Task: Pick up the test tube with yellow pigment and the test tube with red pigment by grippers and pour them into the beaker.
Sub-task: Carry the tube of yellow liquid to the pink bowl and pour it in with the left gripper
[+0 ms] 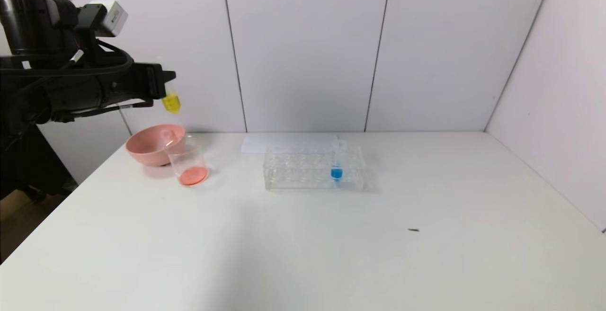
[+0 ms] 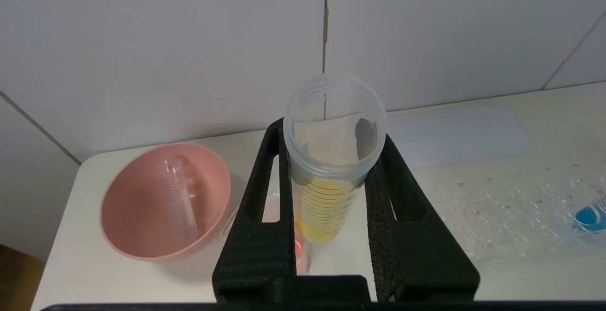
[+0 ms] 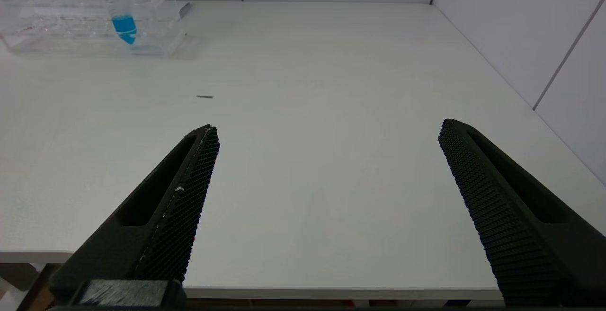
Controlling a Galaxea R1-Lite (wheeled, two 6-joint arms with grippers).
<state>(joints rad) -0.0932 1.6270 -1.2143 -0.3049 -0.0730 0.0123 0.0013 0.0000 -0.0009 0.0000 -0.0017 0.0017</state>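
Observation:
My left gripper (image 1: 163,84) is shut on the test tube with yellow pigment (image 1: 171,99) and holds it upright, high above the table near the back left. In the left wrist view the gripper (image 2: 331,133) clamps the tube (image 2: 326,197) just under its rim. The beaker (image 1: 188,162) stands below it with red-orange liquid in its bottom; it is partly hidden behind a jaw in the left wrist view (image 2: 302,252). No tube with red liquid shows. My right gripper (image 3: 329,126) is open and empty over the table's near edge, out of the head view.
A pink bowl (image 1: 151,145) touches the beaker on its left and holds an empty clear tube (image 2: 180,197). A clear tube rack (image 1: 303,169) stands mid-table with a blue-liquid tube (image 1: 336,164) in it. A small dark speck (image 1: 413,229) lies on the table.

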